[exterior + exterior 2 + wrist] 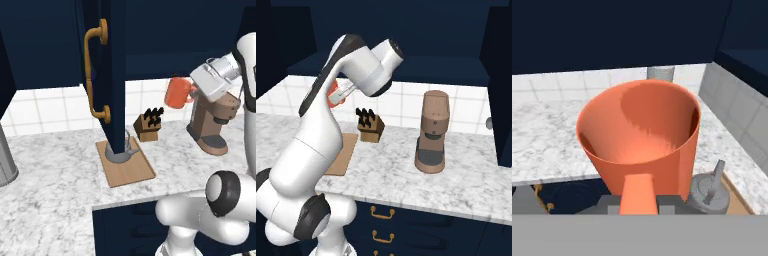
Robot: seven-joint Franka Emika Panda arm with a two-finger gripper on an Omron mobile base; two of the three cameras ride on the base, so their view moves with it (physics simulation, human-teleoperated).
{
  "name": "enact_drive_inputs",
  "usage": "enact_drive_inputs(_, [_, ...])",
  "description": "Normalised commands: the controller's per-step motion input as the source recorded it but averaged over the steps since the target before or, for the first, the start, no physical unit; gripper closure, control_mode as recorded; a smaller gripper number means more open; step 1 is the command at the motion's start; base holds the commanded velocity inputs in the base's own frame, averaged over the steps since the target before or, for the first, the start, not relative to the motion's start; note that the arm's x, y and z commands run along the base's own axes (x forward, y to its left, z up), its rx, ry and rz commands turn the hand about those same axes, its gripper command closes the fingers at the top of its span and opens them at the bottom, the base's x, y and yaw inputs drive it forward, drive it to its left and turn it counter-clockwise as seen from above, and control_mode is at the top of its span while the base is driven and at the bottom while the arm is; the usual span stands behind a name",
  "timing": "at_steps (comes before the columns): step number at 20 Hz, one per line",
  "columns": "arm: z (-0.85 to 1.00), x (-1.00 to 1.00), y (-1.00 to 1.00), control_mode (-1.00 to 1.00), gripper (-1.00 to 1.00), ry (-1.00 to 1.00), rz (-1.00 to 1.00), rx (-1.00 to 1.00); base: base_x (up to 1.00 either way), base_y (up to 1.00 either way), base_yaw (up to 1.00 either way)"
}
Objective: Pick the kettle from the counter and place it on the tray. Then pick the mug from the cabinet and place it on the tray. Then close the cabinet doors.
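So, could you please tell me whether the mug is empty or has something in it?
Empty: the hand view looks straight into the mug and shows only its bare orange inside.

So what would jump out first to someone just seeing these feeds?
The orange-red mug, held in the air by the end effector at its handle, above the counter. Next, the open navy cabinet door hanging in front of the kettle, which sits on the wooden tray.

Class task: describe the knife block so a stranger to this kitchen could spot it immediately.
Start at the marbled counter and look along the white tiled wall at its back. Between the wooden tray and the brown coffee machine stands the knife block: small, slanted, wooden, with dark handles sticking out of its top.
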Motion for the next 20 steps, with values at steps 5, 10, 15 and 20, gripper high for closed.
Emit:
enact_drive_inputs(5, [-0.76,-0.41,0.51,-1.0,1.0,0.06,0.23,-0.2,0.0,0.0,0.0])
enact_drive_inputs(10, [-0.84,-0.03,0.32,-1.0,1.0,0.05,0.06,-0.13,0.0,0.0,0.0])
enact_drive_inputs(15, [-0.69,0.0,0.02,-1.0,1.0,0.0,0.01,0.0,0.0,0.0,0.0])
enact_drive_inputs(20, [-0.51,0.19,0.0,-1.0,1.0,0.13,0.04,0.01,0.0,0.0,0.0])
